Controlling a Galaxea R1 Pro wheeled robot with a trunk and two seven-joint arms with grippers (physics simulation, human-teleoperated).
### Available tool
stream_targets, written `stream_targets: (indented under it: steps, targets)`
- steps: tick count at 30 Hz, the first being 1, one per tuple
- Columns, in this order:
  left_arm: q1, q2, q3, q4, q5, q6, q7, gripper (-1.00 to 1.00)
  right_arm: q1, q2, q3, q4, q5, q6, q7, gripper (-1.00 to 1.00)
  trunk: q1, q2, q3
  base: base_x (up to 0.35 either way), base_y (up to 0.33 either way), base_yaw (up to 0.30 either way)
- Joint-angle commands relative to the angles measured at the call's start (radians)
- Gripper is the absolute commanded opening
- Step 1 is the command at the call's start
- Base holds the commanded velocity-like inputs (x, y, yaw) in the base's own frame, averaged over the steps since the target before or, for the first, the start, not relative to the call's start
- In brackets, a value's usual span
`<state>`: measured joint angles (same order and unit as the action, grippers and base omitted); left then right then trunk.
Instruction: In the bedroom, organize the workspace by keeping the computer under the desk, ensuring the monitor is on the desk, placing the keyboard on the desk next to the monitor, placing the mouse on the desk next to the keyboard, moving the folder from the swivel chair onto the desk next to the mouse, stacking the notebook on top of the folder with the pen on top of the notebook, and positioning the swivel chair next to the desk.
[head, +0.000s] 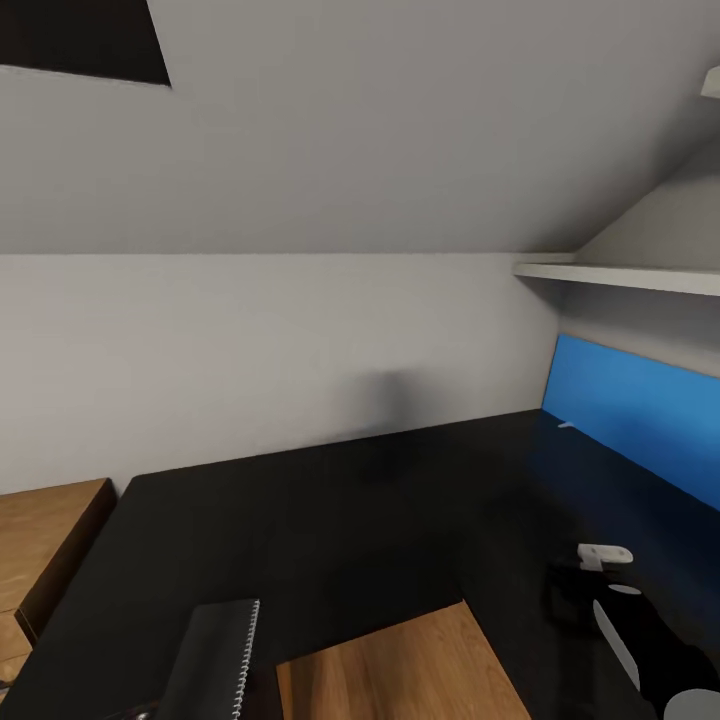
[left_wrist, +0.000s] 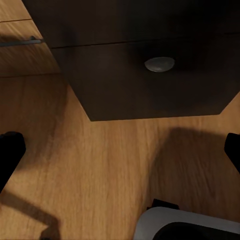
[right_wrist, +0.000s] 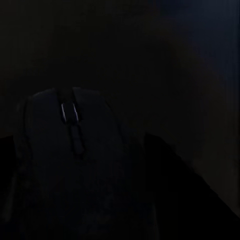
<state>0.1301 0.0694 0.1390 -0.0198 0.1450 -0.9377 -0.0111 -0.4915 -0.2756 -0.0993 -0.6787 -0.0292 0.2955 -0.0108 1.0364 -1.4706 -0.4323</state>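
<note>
Two arms, two pretty different situations for you. Starting at the far left of the head view, you've got the light-wood cabinet (head: 45, 540) butting up against the desk (head: 330, 520), whose glossy black top runs along the pale wall and then bends towards you on the right side. Near the front edge on the left part lies the notebook (head: 215, 660), dark cover, spiral binding along its right side, flat on the desk top. Next over, the wooden floor (head: 400, 670) shows in the desk's inner corner. Further right a bright blue panel (head: 640, 420) stands along the desk's right edge under a white shelf (head: 620, 275); I honestly can't tell what it is from here. Your right gripper (head: 580, 585) sits low over the black top at the lower right.

Your left wrist camera looks down at that floor, with a black drawer (left_wrist: 150, 85) and its round silver knob (left_wrist: 160, 64) ahead, plus a bit of the cabinet beside it. The left gripper (left_wrist: 120, 155) has its jaws spread wide, holding nothing.

Your right wrist camera is super dark, but the mouse (right_wrist: 70, 145) is right there up close, scroll wheel visible, resting on the black desk surface. Can't tell whether those jaws are spread or pinching it.
</note>
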Motion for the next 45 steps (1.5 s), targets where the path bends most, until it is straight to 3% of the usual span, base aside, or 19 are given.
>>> stream_targets:
  steps: [1,22,34,45]
  targets:
    - [0.0,0.0,0.002,-0.002,0.001,-0.001,-0.001,1.0,0.001,0.0,0.0,0.043,-0.013,0.005,0.0,-1.0,0.0,0.0,-0.001,0.0,0.0,0.0]
    - [0.0,0.006,0.004,-0.002,0.002,0.002,0.002,1.0,0.001,-0.002,-0.006,0.029,-0.014,0.011,-0.001,-1.0,0.0,0.0,-0.001,0.0,0.0,0.0]
    - [0.0,0.007,0.005,-0.002,0.002,0.006,0.003,1.0,0.001,-0.005,-0.009,-0.139,-0.018,0.167,-0.002,-1.0,0.0,0.0,-0.001,0.0,0.0,0.0]
    - [0.0,0.007,0.006,-0.002,0.002,0.007,0.003,1.0,0.001,-0.004,-0.01,-0.156,-0.021,0.186,-0.003,-1.0,0.0,0.0,-0.001,-0.028,0.0,0.0]
